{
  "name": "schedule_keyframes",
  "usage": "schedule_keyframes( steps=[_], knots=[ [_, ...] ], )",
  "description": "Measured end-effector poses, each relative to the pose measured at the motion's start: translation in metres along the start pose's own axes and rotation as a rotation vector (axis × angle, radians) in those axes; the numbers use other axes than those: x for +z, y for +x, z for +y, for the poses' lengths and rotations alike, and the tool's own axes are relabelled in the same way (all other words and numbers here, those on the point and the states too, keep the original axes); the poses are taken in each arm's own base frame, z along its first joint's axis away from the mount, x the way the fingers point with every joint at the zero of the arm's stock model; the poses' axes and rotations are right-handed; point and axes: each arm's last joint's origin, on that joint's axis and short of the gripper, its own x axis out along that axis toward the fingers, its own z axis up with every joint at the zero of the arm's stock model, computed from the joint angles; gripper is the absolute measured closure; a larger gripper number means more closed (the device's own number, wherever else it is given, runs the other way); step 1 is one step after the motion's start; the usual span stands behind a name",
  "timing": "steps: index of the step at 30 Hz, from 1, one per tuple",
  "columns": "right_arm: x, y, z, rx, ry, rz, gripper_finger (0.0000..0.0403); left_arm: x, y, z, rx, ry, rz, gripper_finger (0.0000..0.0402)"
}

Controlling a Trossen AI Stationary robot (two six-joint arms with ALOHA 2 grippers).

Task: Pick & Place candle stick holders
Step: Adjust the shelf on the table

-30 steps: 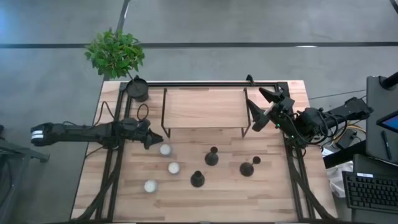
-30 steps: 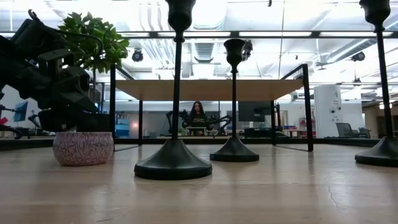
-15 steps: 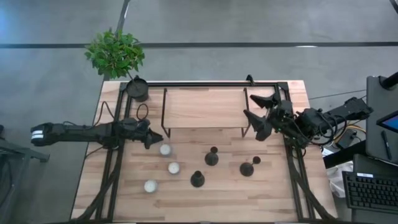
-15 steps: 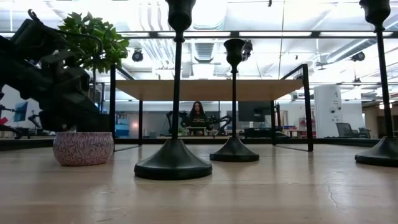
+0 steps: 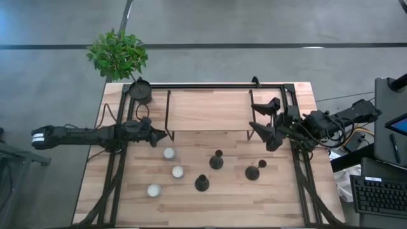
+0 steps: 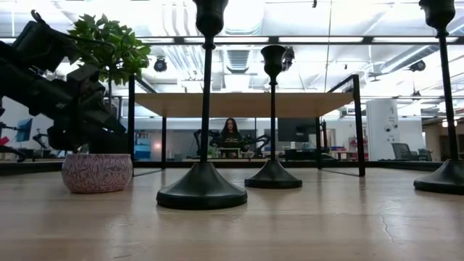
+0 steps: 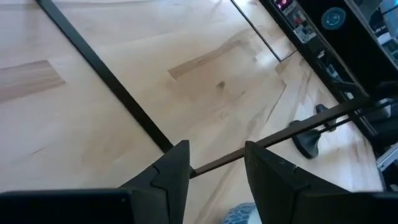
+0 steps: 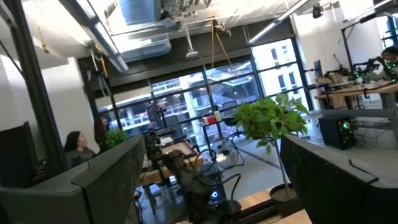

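Swung inward, right claw (image 5: 266, 119) gapes above matte black candle stick holders (image 5: 216, 161); left claw (image 5: 159, 135) partly open, empty.

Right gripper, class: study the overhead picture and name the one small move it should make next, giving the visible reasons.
Probably lower the right gripper toward the nearest candle stick holder. Its fingers are spread wide and hold nothing, it sits by the shelf's right end, and three holders stand untouched on the table just in front of it. The left gripper waits by the shelf's left leg.
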Motion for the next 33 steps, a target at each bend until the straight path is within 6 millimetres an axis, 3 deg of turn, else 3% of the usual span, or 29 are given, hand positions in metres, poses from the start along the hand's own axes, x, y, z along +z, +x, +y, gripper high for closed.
schedule_keyframes(
  steps=[15,20,27,33],
  knots=[
    [0.002,0.0,0.0,0.0,0.006,-0.014,0.0037,0.014,-0.002,-0.005,0.042,-0.12,-0.254,0.0252],
    [0.002,0.0,0.0,0.003,0.05,-0.014,0.0037,0.023,-0.004,-0.014,-0.068,-0.238,-0.343,0.0252],
    [0.008,0.0,0.004,0.121,0.181,-0.073,0.0037,0.054,-0.024,-0.052,-0.434,0.064,-0.497,0.0252],
    [0.012,0.001,0.004,0.116,0.15,-0.117,0.0037,0.058,-0.022,-0.051,-0.216,0.195,-0.49,0.0252]
  ],
)
